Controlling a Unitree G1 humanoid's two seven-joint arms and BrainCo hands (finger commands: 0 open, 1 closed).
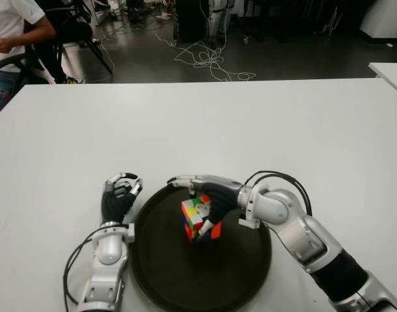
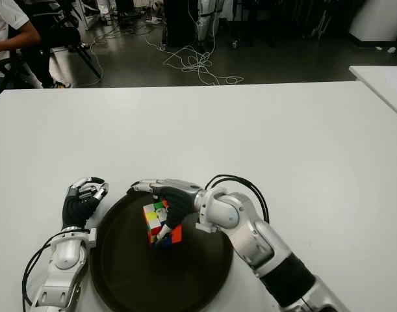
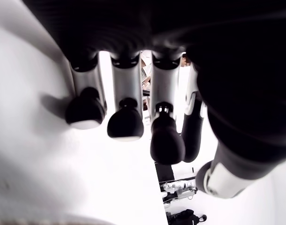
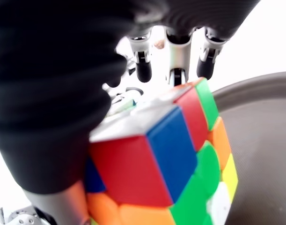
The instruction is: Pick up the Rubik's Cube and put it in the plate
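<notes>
The Rubik's Cube (image 1: 197,221) is low over the middle of the dark round plate (image 1: 243,270), slightly tilted; I cannot tell whether it touches the plate. My right hand (image 1: 199,197) reaches in from the right and is shut on it, with the thumb on its near face and the fingers (image 1: 185,181) stretched over its far top edge. The right wrist view shows the cube (image 4: 171,154) pressed close against the palm, above the plate's floor (image 4: 264,140). My left hand (image 1: 120,195) shows just left of the plate's rim, its fingers (image 3: 126,124) curled on nothing.
The white table (image 1: 217,123) stretches far ahead and to both sides of the plate. A seated person (image 1: 10,32) is beyond the table's far left corner. Cables (image 1: 208,58) lie on the floor behind, and another white table's edge (image 1: 390,71) shows at the right.
</notes>
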